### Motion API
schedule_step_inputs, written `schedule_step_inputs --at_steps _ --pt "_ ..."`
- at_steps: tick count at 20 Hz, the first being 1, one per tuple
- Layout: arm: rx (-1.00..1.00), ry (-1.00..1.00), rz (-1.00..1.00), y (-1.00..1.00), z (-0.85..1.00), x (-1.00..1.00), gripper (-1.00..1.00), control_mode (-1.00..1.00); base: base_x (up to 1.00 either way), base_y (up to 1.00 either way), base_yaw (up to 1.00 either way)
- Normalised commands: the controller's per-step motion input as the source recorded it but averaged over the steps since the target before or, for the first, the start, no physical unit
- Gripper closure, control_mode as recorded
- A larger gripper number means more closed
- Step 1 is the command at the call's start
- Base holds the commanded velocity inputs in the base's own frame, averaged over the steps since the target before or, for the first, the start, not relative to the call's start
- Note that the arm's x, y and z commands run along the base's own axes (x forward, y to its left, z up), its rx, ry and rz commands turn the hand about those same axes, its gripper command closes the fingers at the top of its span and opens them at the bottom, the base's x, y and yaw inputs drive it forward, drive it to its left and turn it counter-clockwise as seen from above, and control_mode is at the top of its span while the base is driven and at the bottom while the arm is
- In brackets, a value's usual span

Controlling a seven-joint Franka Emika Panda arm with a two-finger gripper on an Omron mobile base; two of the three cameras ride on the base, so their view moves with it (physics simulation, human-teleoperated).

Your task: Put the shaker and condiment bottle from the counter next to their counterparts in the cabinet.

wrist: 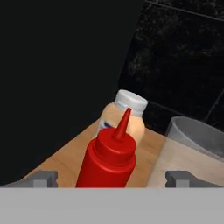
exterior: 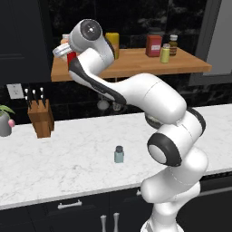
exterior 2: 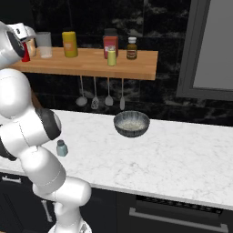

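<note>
The red condiment bottle [wrist: 109, 159] stands on the left end of the wooden cabinet shelf [wrist: 65, 159], right in front of the peach bottle with a white cap [wrist: 127, 114]. My gripper [wrist: 113, 178] is open, its fingertips [wrist: 43, 177] wide on either side of the red bottle and apart from it. From the base, the hand is at the shelf's left end [exterior: 61, 69], with the red bottle [exterior: 71, 58] partly hidden behind it. The grey-blue shaker [exterior: 119, 154] [exterior 2: 62, 148] stands upright on the marble counter [exterior: 68, 163]. The yellow-green shaker [exterior: 165, 53] [exterior 2: 111, 56] is further right on the shelf.
The shelf also carries a clear glass [wrist: 197, 135] [exterior 2: 44, 44], a yellow jar [exterior 2: 69, 44], a red canister [exterior 2: 110, 43] and a brown jar [exterior 2: 132, 48]. Utensils [exterior 2: 95, 98] hang below it. A bowl [exterior 2: 131, 124], knife block [exterior: 41, 115] and plant [exterior: 4, 120] sit on the counter.
</note>
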Motion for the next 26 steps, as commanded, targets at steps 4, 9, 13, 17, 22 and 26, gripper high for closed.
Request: schedule_step_inputs --at_steps 4,9,13,17,22,26 --pt "0.07 -0.03 -0.07 0.0 0.54 -0.26 -1.0 -1.0 0.0 0.0 0.0" --pt "0.1 -0.05 -0.05 0.0 0.61 -0.64 -1.0 -1.0 0.0 0.0 0.0" --pt "0.12 -0.06 -0.07 -0.09 0.17 -0.98 -1.0 -1.0 0.0 0.0 0.0" --pt "0.1 -0.19 -0.09 -0.28 0.0 -1.0 -1.0 -1.0 0.0 0.0 0.0" --pt "0.14 -0.22 -0.09 -0.47 -0.11 -1.0 -1.0 -1.0 0.0 0.0 0.0" --pt "0.02 -0.08 0.02 -0.91 -0.24 -0.54 -1.0 -1.0 0.0 0.0 0.0"
